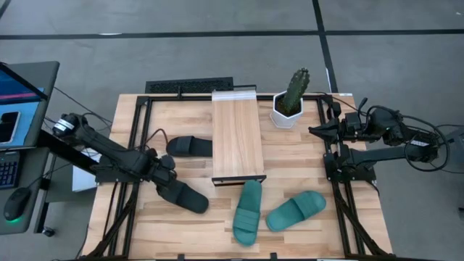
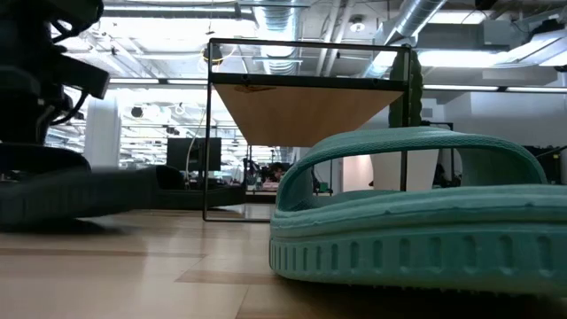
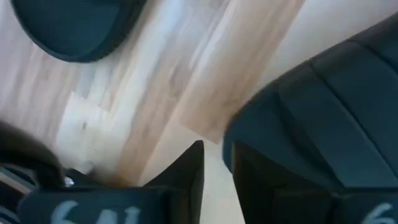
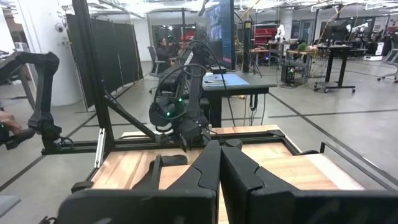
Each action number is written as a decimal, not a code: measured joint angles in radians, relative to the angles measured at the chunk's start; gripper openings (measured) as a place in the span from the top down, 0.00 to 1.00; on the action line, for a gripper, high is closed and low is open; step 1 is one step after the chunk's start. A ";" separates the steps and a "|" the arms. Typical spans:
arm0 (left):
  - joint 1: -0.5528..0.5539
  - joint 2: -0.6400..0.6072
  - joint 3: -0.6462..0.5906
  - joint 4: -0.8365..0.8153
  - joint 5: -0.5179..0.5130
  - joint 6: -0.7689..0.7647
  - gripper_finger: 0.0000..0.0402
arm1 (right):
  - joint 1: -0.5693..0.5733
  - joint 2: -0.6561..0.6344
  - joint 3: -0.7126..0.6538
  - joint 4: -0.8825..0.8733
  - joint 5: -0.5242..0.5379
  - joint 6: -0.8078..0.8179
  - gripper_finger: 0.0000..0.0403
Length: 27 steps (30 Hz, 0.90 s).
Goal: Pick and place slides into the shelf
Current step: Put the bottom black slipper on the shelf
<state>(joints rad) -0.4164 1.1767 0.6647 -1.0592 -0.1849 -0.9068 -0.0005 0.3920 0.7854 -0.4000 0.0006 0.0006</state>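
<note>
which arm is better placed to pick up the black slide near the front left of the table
Left. The left gripper is right at that black slide, while the right gripper sits at the table's right edge, beyond the shelf.

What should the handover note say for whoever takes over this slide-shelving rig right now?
Left gripper: low over the table's front left, at the near black slide; whether it grips it cannot be told.
Right gripper: parked at the table's right edge, fingers together, holding nothing.
Shelf: its top bears no slides.
Other black slide: on the table just left of the shelf.
Two teal slides: on the table in front of the shelf.
Done: nothing placed. Left: all four slides.
</note>
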 joint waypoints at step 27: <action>-0.022 0.056 0.000 -0.022 0.062 0.015 0.79 | 0.000 0.000 0.000 0.000 0.000 0.000 1.00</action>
<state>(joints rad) -0.4384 1.2325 0.6647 -1.0809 -0.1230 -0.8918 -0.0006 0.3923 0.7853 -0.4003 0.0006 0.0006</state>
